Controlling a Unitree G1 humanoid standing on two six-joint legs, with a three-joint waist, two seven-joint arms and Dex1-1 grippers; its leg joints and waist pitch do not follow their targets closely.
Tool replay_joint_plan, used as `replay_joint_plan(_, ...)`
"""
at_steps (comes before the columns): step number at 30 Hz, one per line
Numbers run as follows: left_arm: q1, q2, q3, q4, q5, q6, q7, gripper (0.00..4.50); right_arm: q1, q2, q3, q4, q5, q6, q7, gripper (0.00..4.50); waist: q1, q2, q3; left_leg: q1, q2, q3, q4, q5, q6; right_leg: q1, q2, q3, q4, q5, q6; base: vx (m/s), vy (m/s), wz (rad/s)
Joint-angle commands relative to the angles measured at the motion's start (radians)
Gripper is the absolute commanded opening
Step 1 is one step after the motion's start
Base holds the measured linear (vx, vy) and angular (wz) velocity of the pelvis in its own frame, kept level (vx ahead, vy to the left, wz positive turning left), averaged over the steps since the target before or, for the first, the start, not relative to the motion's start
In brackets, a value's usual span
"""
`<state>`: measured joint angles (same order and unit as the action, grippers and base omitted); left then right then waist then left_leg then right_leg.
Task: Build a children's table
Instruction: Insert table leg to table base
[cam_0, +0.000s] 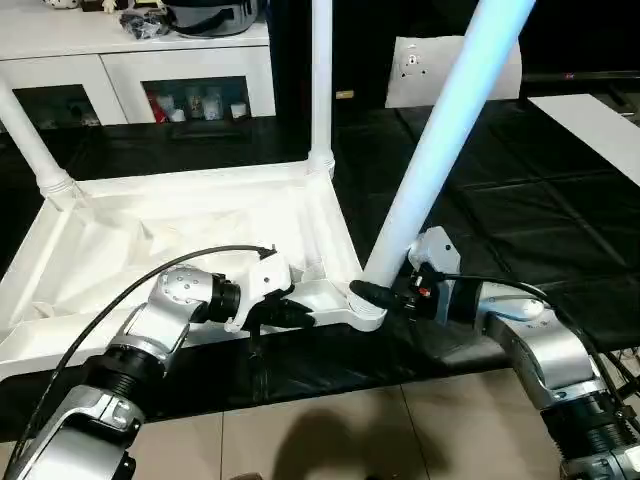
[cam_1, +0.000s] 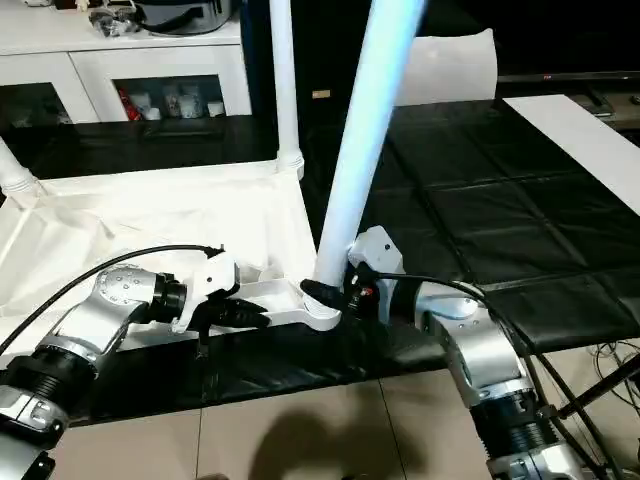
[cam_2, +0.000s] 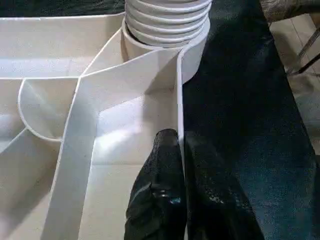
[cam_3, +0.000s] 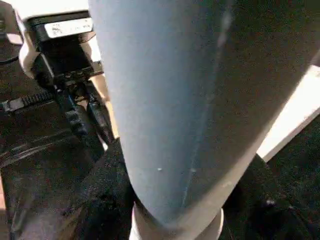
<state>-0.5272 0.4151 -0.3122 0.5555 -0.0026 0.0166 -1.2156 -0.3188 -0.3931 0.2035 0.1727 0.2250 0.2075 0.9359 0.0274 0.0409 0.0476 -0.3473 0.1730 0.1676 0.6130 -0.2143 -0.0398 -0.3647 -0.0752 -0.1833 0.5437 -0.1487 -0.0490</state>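
White plastic children's table (cam_0: 150, 240) lying upside down on a black-covered worktop, ribbed underside facing up. Two legs already standing in the far corner sockets: far left leg (cam_0: 30, 135) and far right leg (cam_0: 321, 85). Third leg (cam_0: 440, 140) leaning out of the near right corner socket (cam_0: 365, 312), tilted toward the right. Left tool (cam_0: 290, 312) pinched shut on the near rim wall (cam_2: 179, 110) of the tabletop, one black finger (cam_2: 160, 190) inside the wall, the other outside, just beside the ribbed socket. Right tool (cam_0: 375, 295) clamped around the base of the tilted leg just above the socket, fingers on either side of it. White cabinet (cam_0: 130, 70) with glass doors beyond the table. Flat white board (cam_0: 600, 125) on the worktop at far right, well apart from the table
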Motion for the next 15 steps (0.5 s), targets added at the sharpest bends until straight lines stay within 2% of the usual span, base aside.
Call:
replay_joint_plan(1, -0.069, 0.023, 0.037, -0.008, -0.001, -0.054, 0.015, 0.00, 0.052, 0.005, 0.100, 0.084, -0.018, 0.049, 0.092, 1.89, -0.004, -0.010, -0.040, 0.013, 0.064, -0.038, -0.079, -0.328, 0.043, 0.027, -0.110, 0.060, -0.110, -0.606, 0.044, 0.000, 0.000, 0.00)
replay_joint_plan(5, -0.098, 0.027, 0.003, 0.018, 0.021, -0.090, -0.026, 0.00, 0.040, 0.016, 0.105, 0.106, 0.001, 0.032, 0.137, 1.89, 0.001, -0.009, -0.040, 0.015, 0.065, -0.037, -0.082, -0.320, 0.047, 0.028, -0.110, 0.065, -0.107, -0.581, 0.029, 0.000, 0.000, 0.00)
replay_joint_plan(7, -0.119, 0.024, -0.012, 0.048, 0.040, -0.112, -0.035, 0.00, 0.041, 0.015, 0.117, 0.106, 0.005, 0.029, 0.161, 1.89, 0.006, -0.004, -0.041, 0.012, 0.071, -0.039, -0.086, -0.308, 0.045, 0.030, -0.111, 0.069, -0.101, -0.540, 0.009, 0.000, 0.000, 0.00)
replay_joint_plan(8, -0.124, 0.023, -0.015, 0.056, 0.043, -0.117, -0.036, 0.00, 0.042, 0.015, 0.119, 0.105, 0.006, 0.027, 0.168, 1.89, 0.009, -0.007, -0.045, 0.014, 0.074, -0.038, -0.088, -0.300, 0.046, 0.031, -0.110, 0.073, -0.097, -0.513, -0.001, 0.000, 0.000, 0.00)
replay_joint_plan(11, -0.157, 0.014, -0.027, 0.107, 0.057, -0.139, -0.035, 0.00, 0.054, 0.003, 0.144, 0.085, 0.004, 0.030, 0.211, 1.89, 0.017, -0.009, -0.049, 0.007, 0.077, -0.038, -0.091, -0.264, 0.049, 0.038, -0.113, 0.079, -0.083, -0.443, -0.033, 0.000, 0.000, 0.00)
replay_joint_plan(15, -0.181, 0.019, -0.037, 0.163, 0.078, -0.169, -0.029, 0.00, 0.061, -0.007, 0.163, 0.076, -0.001, 0.031, 0.245, 1.89, 0.030, -0.004, -0.055, 0.005, 0.078, -0.033, -0.089, -0.218, 0.057, 0.042, -0.112, 0.082, -0.078, -0.396, -0.050, 0.000, 0.000, 0.00)
